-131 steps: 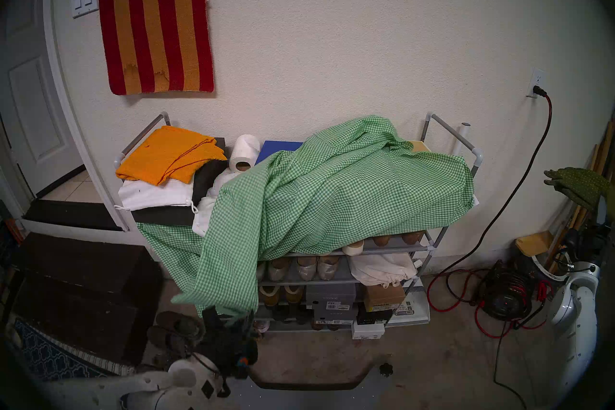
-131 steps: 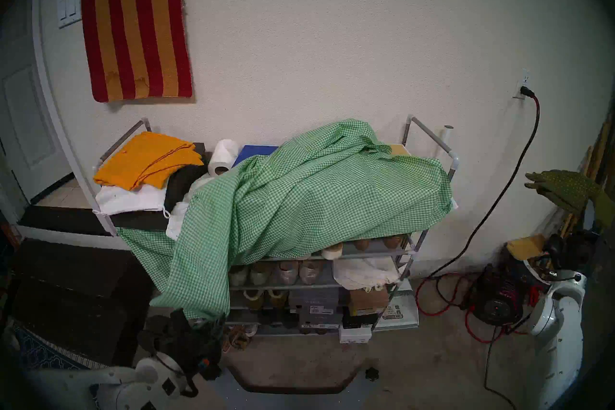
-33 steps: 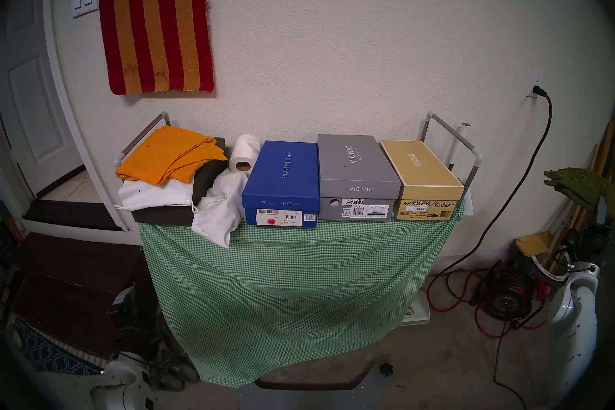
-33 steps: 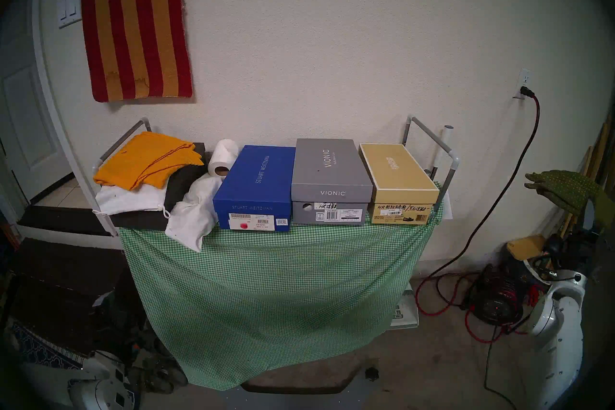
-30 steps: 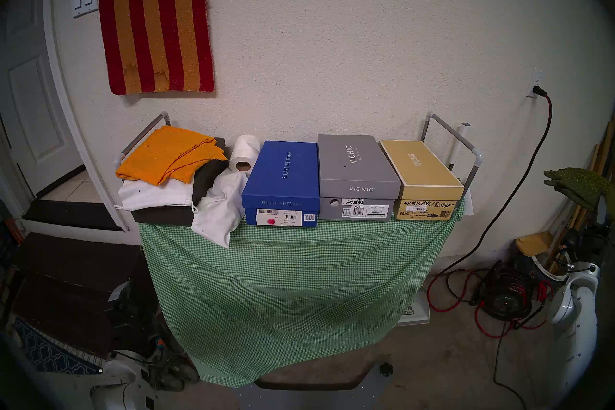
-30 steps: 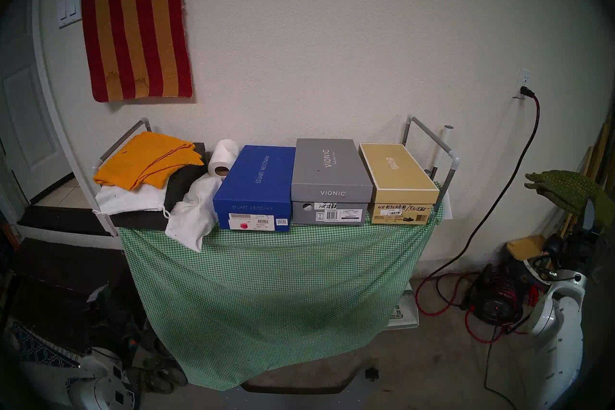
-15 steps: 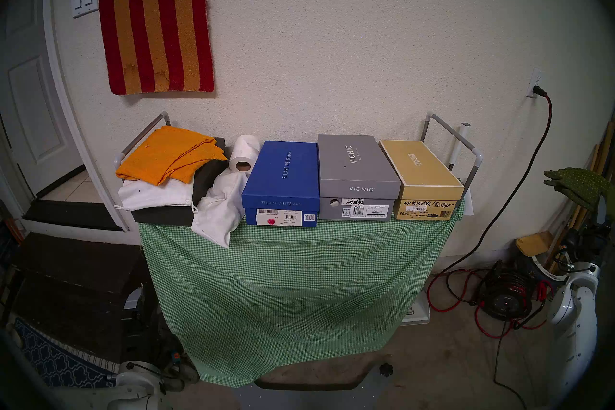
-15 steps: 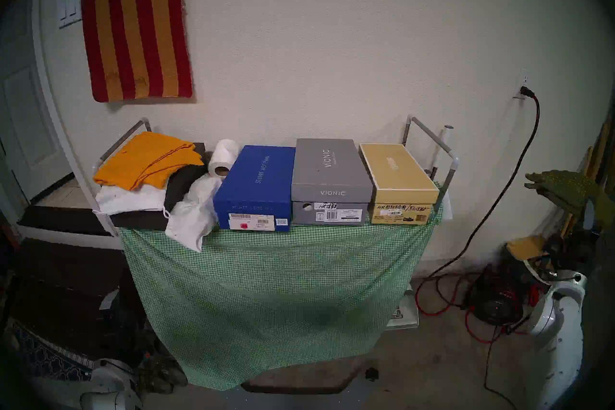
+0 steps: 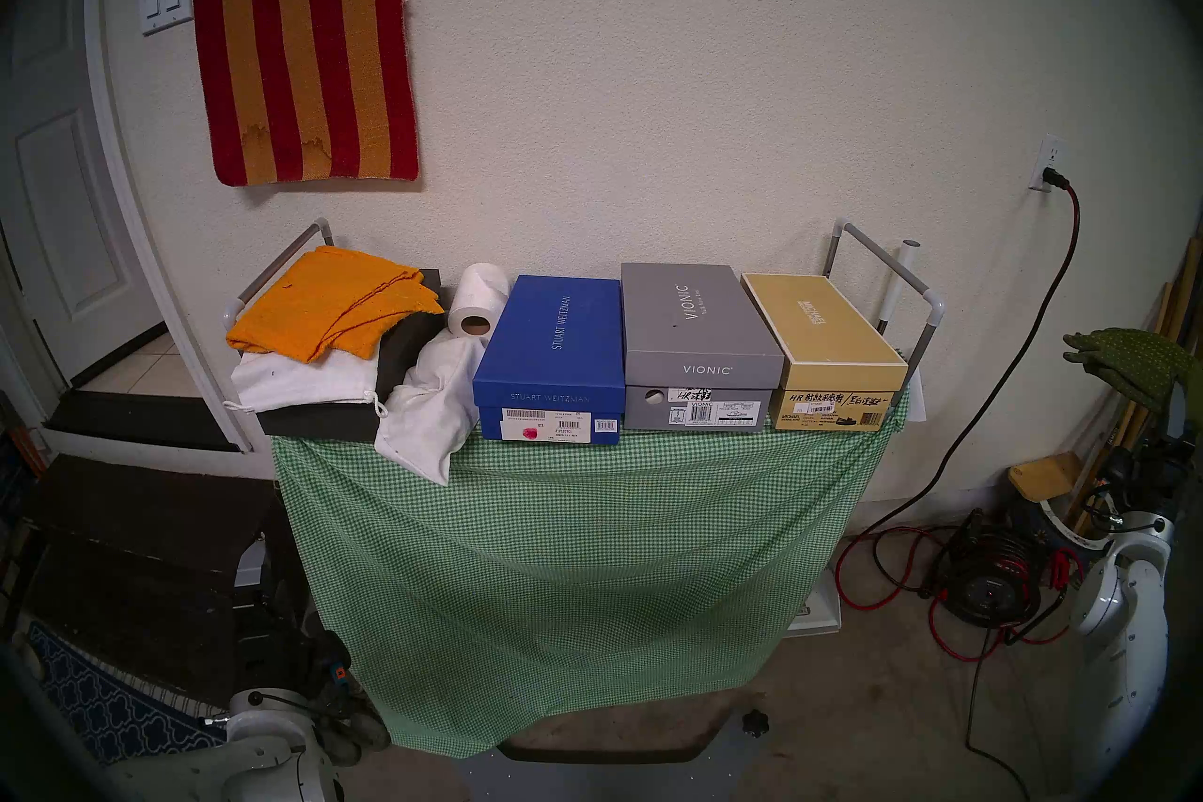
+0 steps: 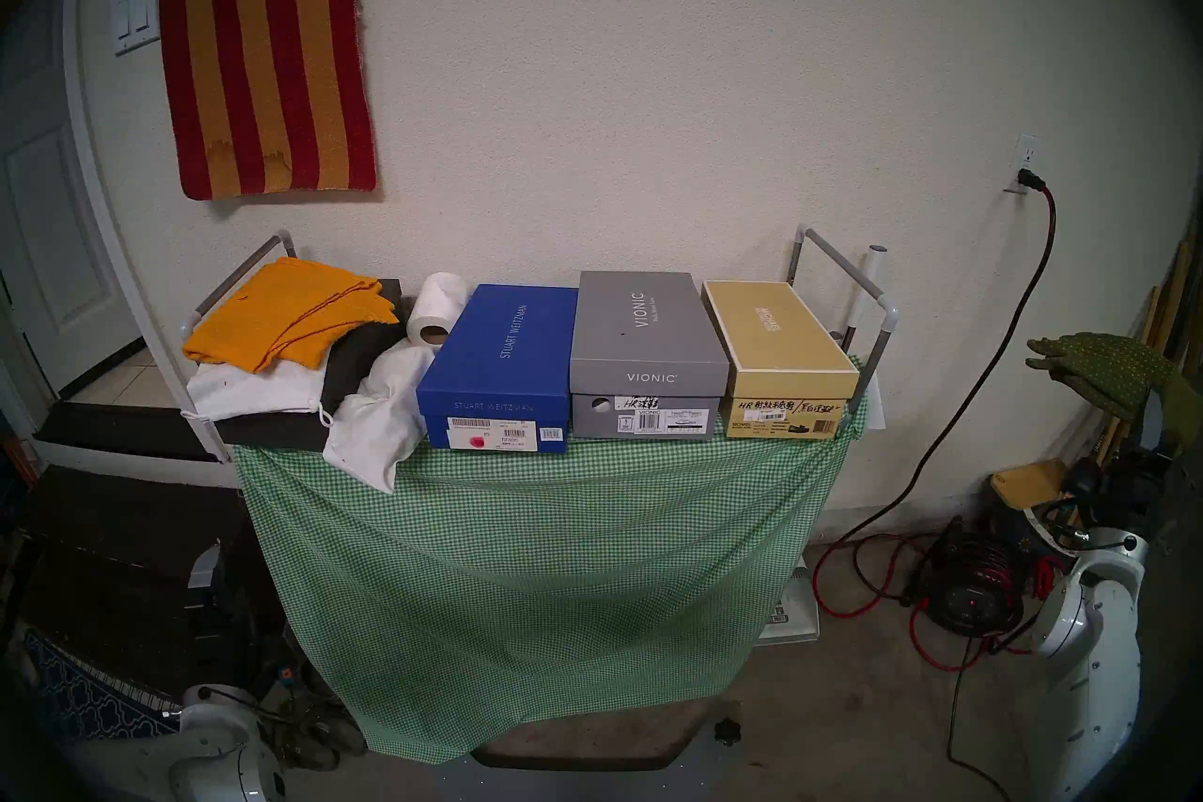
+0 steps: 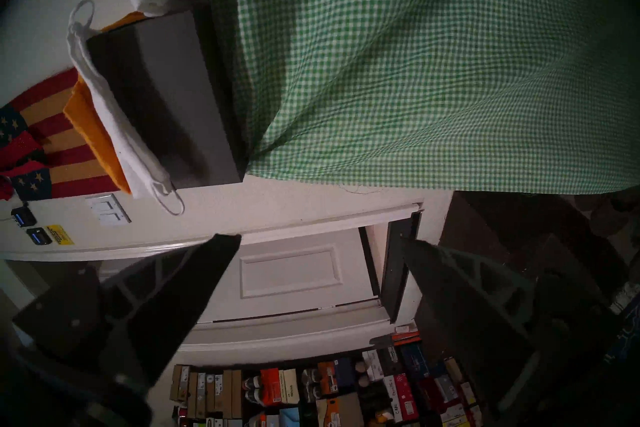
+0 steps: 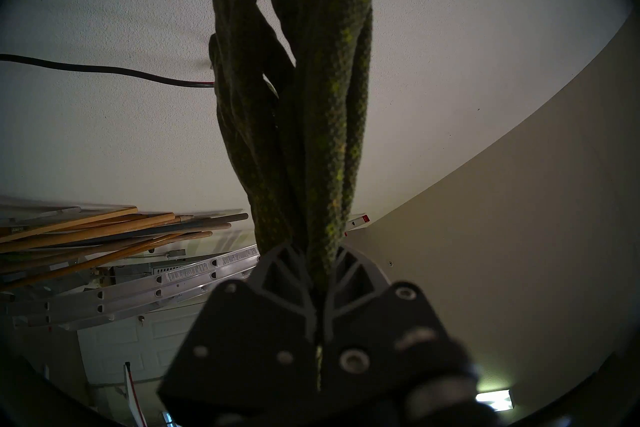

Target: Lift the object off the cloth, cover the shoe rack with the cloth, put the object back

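Item by item, as each view gave it.

Head views: gingham cloth (image 9: 553, 573) hung over the front of the shoe rack (image 9: 927, 319), its upper edge tucked under the blue box (image 9: 553, 358), grey box (image 9: 700, 338) and tan box (image 9: 823, 345); shelves hidden behind it. Folded orange cloth (image 9: 332, 303) and white bag (image 9: 429, 416) lay on the rack's left end. Pair of gloves (image 10: 1106, 371) was held aloft at far right, well apart from the rack, by my right tool, itself only partly in view there.

Left wrist view: my left tool (image 11: 322, 242) stood spread and empty, beside the cloth's hanging side edge, touching nothing.

Right wrist view: my right tool (image 12: 317, 263) was pressed together on the gloves near their cuff end, fingers of the knit standing up past the tips.

Handling, my judgement: gloves light, soft, limp, not fragile, knit grippy; cuff hold suits, and they would slump flat where set. Cloth thin and light, likely to slide if dragged; best taken at a corner or hem.
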Controlling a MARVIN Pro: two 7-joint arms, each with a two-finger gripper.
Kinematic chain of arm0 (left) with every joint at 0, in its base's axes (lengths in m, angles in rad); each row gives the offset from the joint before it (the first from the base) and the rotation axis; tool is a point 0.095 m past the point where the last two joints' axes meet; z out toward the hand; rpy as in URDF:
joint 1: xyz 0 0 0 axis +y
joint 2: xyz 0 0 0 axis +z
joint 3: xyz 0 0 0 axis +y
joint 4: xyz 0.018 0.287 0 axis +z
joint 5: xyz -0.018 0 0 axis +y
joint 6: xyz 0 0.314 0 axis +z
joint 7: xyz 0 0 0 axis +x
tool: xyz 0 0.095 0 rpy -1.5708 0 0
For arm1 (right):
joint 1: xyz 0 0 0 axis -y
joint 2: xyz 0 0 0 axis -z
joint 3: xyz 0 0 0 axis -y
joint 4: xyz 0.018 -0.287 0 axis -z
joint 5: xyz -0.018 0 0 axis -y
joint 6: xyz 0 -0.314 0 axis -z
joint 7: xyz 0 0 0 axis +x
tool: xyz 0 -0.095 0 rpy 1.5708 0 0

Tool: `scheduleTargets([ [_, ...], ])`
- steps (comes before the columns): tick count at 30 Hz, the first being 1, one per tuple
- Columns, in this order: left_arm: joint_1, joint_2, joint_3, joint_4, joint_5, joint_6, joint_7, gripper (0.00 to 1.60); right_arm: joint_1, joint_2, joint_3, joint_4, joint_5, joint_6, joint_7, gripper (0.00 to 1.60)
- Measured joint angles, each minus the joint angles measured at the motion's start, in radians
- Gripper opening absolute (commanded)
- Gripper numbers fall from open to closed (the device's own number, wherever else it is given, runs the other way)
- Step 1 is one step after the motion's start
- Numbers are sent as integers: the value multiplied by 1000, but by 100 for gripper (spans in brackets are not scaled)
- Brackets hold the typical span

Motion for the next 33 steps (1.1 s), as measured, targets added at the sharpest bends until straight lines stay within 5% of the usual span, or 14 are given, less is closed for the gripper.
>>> scheduleTargets([
  [20,20,-62,-42,-6,79,-6,4,160,-85,-63,-151,-314,-88,-46,-58,0],
  [26,26,-79,-54,-3,97,-22,17,160,-126,-45,-151,-399,-105,-79,37,0],
  [33,29,-87,-59,-2,109,-29,21,160,-89,27,-83,-502,-71,-122,170,0],
])
